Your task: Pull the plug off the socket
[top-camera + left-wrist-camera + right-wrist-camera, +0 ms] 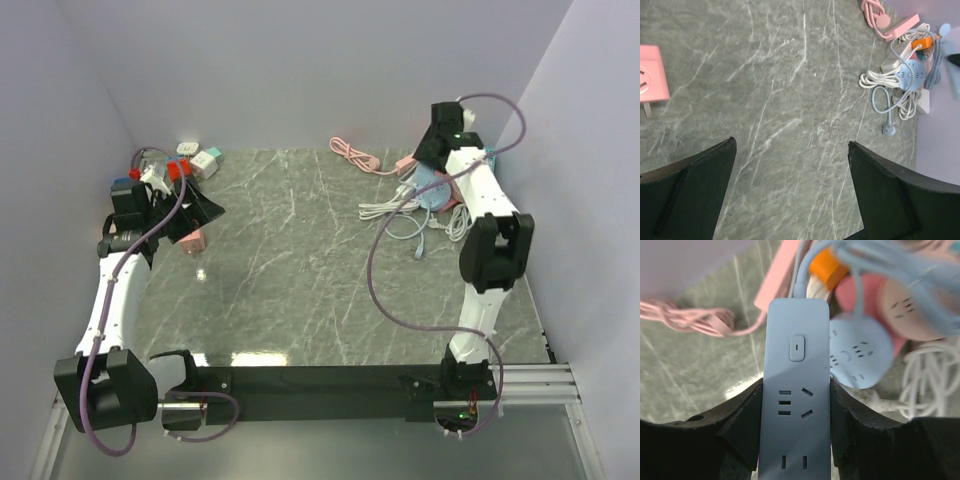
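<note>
- Your right gripper (794, 412) is pinching the pale blue power strip (796, 365) across its width, one finger pressed on each long side.
- The strip is held up above the far right of the table (790, 75), its switch and outlets facing the wrist camera.
- Below the strip: a round blue socket (859, 355) to its right, an orange block (827, 270) past its far end, white cables (930, 380) to the right and a pink coiled cable (690, 317) to the left.
- Your left gripper (791, 145) hangs over bare marble at the left, fingers spread wide, gripping nothing.
- A pink plug block (651, 75) lies flat on the table near the left gripper, apart from its fingers, one metal prong showing.
</note>
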### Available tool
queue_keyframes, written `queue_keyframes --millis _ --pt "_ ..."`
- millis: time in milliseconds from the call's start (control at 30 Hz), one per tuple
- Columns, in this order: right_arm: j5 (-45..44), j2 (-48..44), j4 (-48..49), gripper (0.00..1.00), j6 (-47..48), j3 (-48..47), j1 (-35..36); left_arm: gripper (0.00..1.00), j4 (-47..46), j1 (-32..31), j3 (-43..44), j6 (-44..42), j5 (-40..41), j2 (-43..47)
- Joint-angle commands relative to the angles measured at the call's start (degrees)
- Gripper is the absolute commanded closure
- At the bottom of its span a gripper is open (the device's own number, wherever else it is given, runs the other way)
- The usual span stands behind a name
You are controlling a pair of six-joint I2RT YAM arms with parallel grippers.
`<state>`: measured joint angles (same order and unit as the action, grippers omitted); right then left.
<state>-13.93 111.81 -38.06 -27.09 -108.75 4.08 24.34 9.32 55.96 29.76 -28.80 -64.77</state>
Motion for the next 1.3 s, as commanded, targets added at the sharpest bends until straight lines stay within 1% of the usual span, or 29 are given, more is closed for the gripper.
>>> queue_keyframes --millis 0,33,133,233,300,333,367,433,467,500,600,667,700,733,767,800,833,900,933,1100,1133,1200,1233,1267 --pt "4.96 3.94 2.03 1.00 -2.08 -1.30 -0.30 0.00 -2.80 -0.36 -1.56 0.74 -1.96 1.05" --pt "7.75 5.25 2.20 1.00 -2.44 -0.51 -0.30 0.01 -3.07 -0.36 -2.60 0.83 -2.23 1.31" --pt "9.27 7.89 0.98 1.00 -3.49 0.12 -0.21 0.01 -4.56 -0.44 -4.10 1.26 -2.58 1.49" --pt "10.07 12.89 -1.39 1.00 -3.41 -2.51 -0.30 0.01 -5.70 -0.45 -5.60 1.18 -3.28 0.97" --pt "9.80 14.22 -2.01 0.95 -3.23 -4.01 -0.38 0.01 -6.14 -0.45 -5.78 1.18 -3.46 0.53" --pt "9.80 15.18 -2.28 0.89 -3.32 -4.45 -0.38 0.01 -6.06 -0.36 -5.78 1.18 -3.63 -0.17" --pt "9.19 15.80 -2.63 0.69 -3.23 -5.06 -0.47 0.01 -5.97 -0.44 -5.69 1.35 -3.98 -0.70" --pt "8.84 17.47 -4.64 0.50 -3.41 -7.70 -0.74 0.01 -5.27 -0.45 -5.26 1.53 -5.30 -2.28" --pt "8.58 17.65 -5.43 0.20 -3.41 -8.49 -0.74 0.00 -5.00 -0.53 -5.16 1.53 -5.91 -2.81" --pt "7.53 17.65 -6.40 0.06 -3.41 -9.28 -0.74 0.01 -5.00 -0.45 -5.16 1.27 -6.70 -3.25" --pt "6.82 13.89 -4.92 0.05 -2.71 -6.92 -0.74 0.01 -5.79 -0.36 -5.25 1.70 -8.03 -3.17" --pt "7.25 8.71 -4.13 0.05 -2.09 -5.43 -0.82 0.01 -6.32 -0.45 -5.08 1.97 -7.68 -2.03" --pt "8.04 6.60 -2.91 0.05 -1.30 -3.25 -0.82 0.01 -6.49 -0.45 -4.99 2.06 -7.50 -1.68" --pt "11.61 1.71 -1.50 0.04 -0.86 -1.48 -0.82 0.01 -6.67 -0.45 -4.55 2.06 -7.59 -1.06" --pt "13.39 -1.04 0.08 0.04 0.01 0.54 -0.74 0.01 -7.11 -0.45 -4.29 2.23 -7.42 -0.88" --pt "14.71 -3.76 2.88 0.04 0.20 4.91 -0.56 0.01 -7.29 -0.45 -4.20 2.23 -7.50 -0.79" --pt "17.34 -9.10 4.21 0.04 0.37 7.04 -0.30 0.00 -7.37 -0.45 -3.59 2.15 -7.59 -0.88" --pt "19.81 -13.96 6.50 0.04 1.07 12.74 0.31 0.00 -7.29 -0.45 -3.06 1.71 -8.64 -1.41" --pt "20.26 -17.90 6.95 0.04 1.16 14.43 0.49 0.01 -7.20 -0.45 -2.45 1.45 -8.91 -2.10" --pt "26.58 -29.44 8.35 0.03 1.17 25.85 1.28 0.01 -6.40 -0.45 -1.12 0.56 -10.40 -3.08" --pt "28.42 -33.89 9.05 0.03 1.25 27.96 1.72 0.01 -6.93 -0.53 -1.12 0.91 -11.97 -2.47" --pt "32.46 -39.18 12.11 0.02 -0.23 35.33 2.16 0.00 -7.98 -0.53 -1.03 1.53 -13.65 -1.76" --pt "33.70 -44.52 13.44 0.02 -1.29 38.23 2.16 0.01 -8.25 -0.62 -0.77 1.79 -14.44 -0.89" --pt "34.49 -47.10 14.32 0.02 -3.65 43.13 2.16 0.00 -8.34 -0.79 -0.68 1.88 -14.71 -0.36"
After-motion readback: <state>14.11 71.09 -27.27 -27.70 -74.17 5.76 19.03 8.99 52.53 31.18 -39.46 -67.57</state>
